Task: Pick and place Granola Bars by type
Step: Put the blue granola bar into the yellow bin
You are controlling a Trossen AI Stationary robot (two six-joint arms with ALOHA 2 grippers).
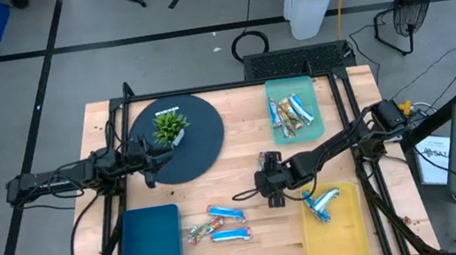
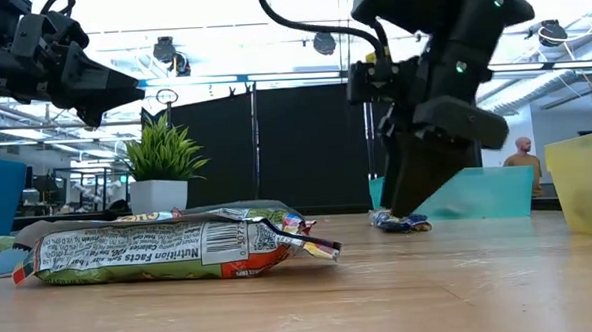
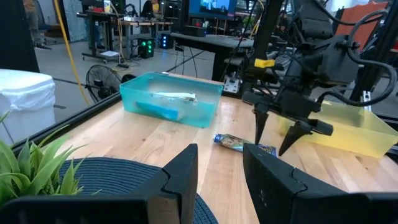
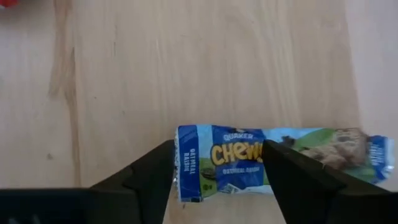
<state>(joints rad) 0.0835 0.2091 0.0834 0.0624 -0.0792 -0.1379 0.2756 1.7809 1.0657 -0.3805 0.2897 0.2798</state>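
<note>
My right gripper [image 4: 217,180] is open over the middle of the table, fingers pointing down above a blue and white granola bar [image 4: 273,155] that lies flat on the wood. One finger stands past the bar's end and the other over its middle. The left wrist view shows the same fingers [image 3: 272,144] just above the bar [image 3: 239,143], and I see no touch. My left gripper [image 3: 221,174] is open and empty over the dark round mat [image 1: 199,145]. Three more bars [image 1: 225,212] [image 1: 230,234] [image 1: 201,231] lie loose near the front edge.
A teal tray [image 1: 274,125] at the back right holds several bars. A yellow tray [image 1: 349,227] at the front right holds two blue bars [image 1: 321,202]. A blue tray [image 1: 149,246] lies at the front left. A potted plant [image 1: 170,127] stands on the mat.
</note>
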